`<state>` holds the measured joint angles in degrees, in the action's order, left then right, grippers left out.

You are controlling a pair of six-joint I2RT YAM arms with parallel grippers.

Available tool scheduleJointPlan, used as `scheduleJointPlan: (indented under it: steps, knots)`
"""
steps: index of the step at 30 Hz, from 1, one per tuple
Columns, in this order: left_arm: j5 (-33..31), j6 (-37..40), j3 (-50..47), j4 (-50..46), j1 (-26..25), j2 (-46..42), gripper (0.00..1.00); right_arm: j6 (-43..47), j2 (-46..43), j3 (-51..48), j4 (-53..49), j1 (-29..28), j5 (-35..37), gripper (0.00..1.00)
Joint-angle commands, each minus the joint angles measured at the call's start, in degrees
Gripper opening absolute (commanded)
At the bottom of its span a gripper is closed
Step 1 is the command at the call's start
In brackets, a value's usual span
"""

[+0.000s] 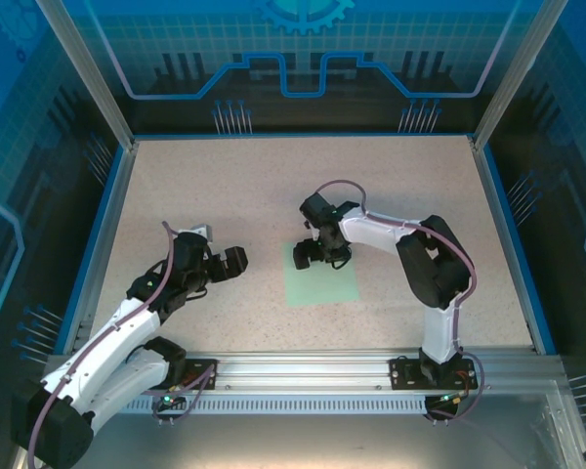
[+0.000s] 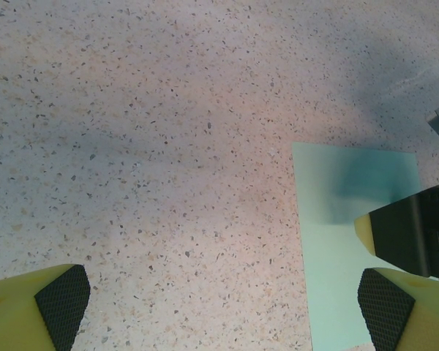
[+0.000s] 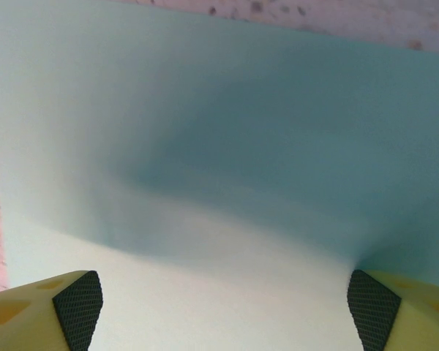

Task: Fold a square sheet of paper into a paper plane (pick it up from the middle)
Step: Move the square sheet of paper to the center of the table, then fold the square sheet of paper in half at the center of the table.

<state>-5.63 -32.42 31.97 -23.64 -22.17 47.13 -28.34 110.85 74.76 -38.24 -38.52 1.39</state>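
Observation:
The square sheet of paper (image 1: 322, 283) lies flat on the speckled table, pale mint green and unfolded. My right gripper (image 1: 319, 254) hovers low over its far edge with the jaws wide apart. In the right wrist view the paper (image 3: 219, 168) spreads beneath the gripper (image 3: 223, 318), nothing between the black pads (image 3: 78, 307). My left gripper (image 1: 227, 262) stands open to the left of the sheet, apart from it. In the left wrist view the paper (image 2: 344, 248) lies at the right, and the left gripper (image 2: 223, 311) is above bare table.
A blue rim (image 1: 107, 225) borders the table on the left, back and right. A metal rail (image 1: 303, 366) with the arm bases runs along the near edge. Bare table (image 1: 273, 186) stretches behind the sheet.

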Motion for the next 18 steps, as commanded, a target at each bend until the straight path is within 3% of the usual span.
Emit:
scheduleJointPlan:
  steps: [1, 5, 11, 18]
  knots:
    - [1.7, 0.5, -0.8, 1.4, 0.6, 0.0, 0.99, 1.2, -2.5, 4.0, -7.9, -3.8, 8.0, 0.95]
    - [3.1, -0.6, -1.1, 2.3, 0.6, 1.2, 0.99, -1.5, 0.1, 8.0, -15.1, -5.9, 13.3, 1.00]
    - [6.3, -2.2, -1.3, 5.5, 0.6, 4.2, 0.98, -5.2, 2.2, 9.1, -14.8, -7.1, 8.7, 0.99]
    - [9.1, -2.1, -0.3, 7.1, 0.6, 8.8, 0.99, -8.7, 2.6, 9.3, -14.9, -7.3, 12.8, 0.99]
